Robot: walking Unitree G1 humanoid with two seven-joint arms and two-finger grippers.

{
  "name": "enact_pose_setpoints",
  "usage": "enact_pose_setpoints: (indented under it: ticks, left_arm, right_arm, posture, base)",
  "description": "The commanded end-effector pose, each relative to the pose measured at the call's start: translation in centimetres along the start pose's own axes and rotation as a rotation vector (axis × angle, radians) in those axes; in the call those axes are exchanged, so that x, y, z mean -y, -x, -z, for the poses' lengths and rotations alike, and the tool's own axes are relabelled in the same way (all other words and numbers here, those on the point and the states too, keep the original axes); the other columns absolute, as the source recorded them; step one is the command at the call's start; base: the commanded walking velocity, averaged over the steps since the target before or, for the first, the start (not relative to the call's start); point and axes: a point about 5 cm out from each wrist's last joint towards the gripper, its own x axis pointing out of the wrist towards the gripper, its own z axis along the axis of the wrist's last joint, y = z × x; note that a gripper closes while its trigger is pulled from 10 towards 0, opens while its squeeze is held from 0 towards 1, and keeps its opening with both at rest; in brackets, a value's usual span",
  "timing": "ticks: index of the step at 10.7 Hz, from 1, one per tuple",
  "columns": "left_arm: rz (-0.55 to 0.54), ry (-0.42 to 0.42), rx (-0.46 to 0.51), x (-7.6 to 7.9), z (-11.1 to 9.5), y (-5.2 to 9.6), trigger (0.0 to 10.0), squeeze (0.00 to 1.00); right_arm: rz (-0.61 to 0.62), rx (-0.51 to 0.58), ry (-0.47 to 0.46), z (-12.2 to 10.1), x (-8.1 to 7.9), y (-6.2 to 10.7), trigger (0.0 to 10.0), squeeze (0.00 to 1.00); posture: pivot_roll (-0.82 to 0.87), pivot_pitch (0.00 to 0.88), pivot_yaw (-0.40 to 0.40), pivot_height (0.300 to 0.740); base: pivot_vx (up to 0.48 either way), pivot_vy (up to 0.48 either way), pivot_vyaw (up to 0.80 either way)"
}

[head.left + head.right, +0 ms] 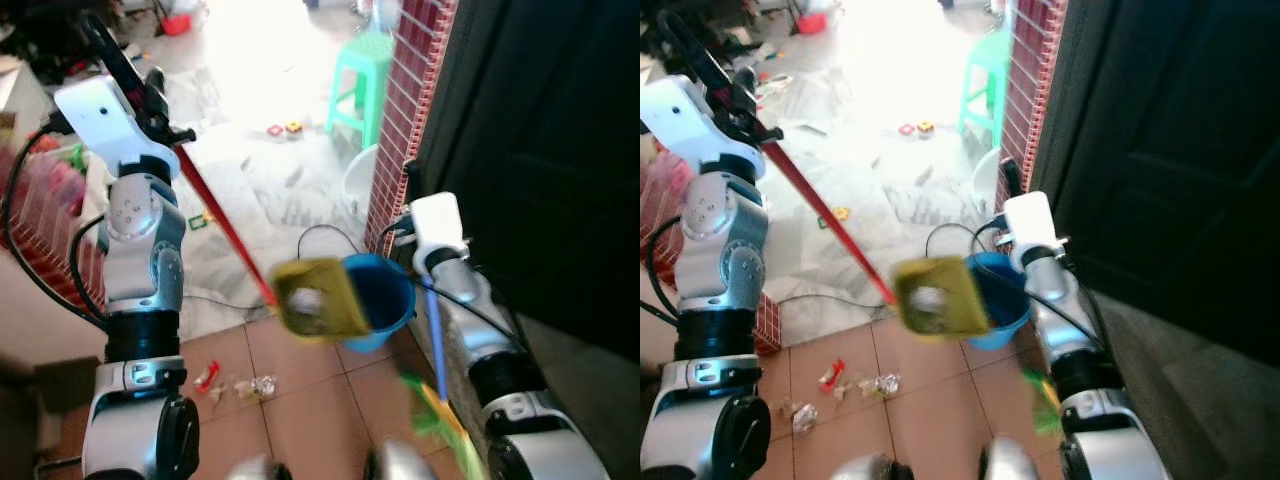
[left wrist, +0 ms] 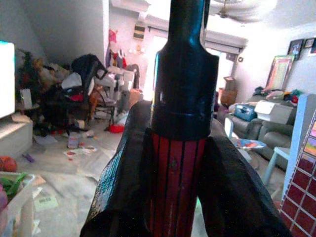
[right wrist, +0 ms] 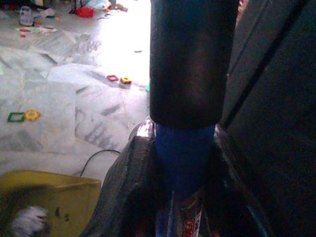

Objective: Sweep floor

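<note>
Both grippers clamp handles. Left of the blue bucket [image 1: 385, 300], the left gripper [image 2: 180, 197] pinches the red handle [image 1: 225, 225] of a yellow dustpan [image 1: 318, 298], which hangs tilted against the bucket's near rim with pale debris in it. Wrappers [image 1: 235, 383] litter the terracotta tiles [image 1: 310, 410] below. Right of the bucket, the right gripper [image 3: 180, 197] clasps a blue-handled broom [image 1: 437, 350], its green bristles [image 1: 440, 420] on the floor.

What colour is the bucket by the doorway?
Blue; the bucket shows best in the left eye view.
</note>
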Motion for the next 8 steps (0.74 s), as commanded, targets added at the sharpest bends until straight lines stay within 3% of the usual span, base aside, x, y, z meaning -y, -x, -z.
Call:
enact_pose_setpoints:
  ticks: [1, 2, 4, 8]
  left_arm:
    - [0.027, 0.049, 0.06, 1.0, -1.4, -0.2, 10.0, 0.0]
    - [0.029, 0.047, 0.06, 1.1, -1.4, -0.3, 10.0, 0.0]
    - [0.068, -0.012, 0.093, 1.6, -1.5, -0.1, 10.0, 0.0]
    - [0.182, -0.08, 0.124, 4.2, -1.0, 0.9, 10.0, 0.0]
  right_arm:
    - [0.003, 0.001, 0.006, -0.3, 0.3, -0.1, 10.0, 0.0]
    - [0.0, 0.002, 0.009, -0.4, 0.1, -0.2, 10.0, 0.0]
    - [-0.007, 0.004, 0.007, -0.4, 0.1, -0.3, 10.0, 0.0]
    - [-0.01, 0.008, -0.009, -0.6, -0.1, -0.4, 10.0, 0.0]
  posture:
    - [-0.1, 0.029, 0.067, 0.74]
    - [-0.1, 0.028, 0.066, 0.74]
    - [-0.1, 0.025, 0.064, 0.74]
    - [-0.1, 0.02, 0.066, 0.74]
  base:
    - [0.465, 0.0, 0.0]
    - [0.465, 0.0, 0.0]
    - [0.0, 0.0, 0.0]
    - [0.0, 0.0, 0.0]
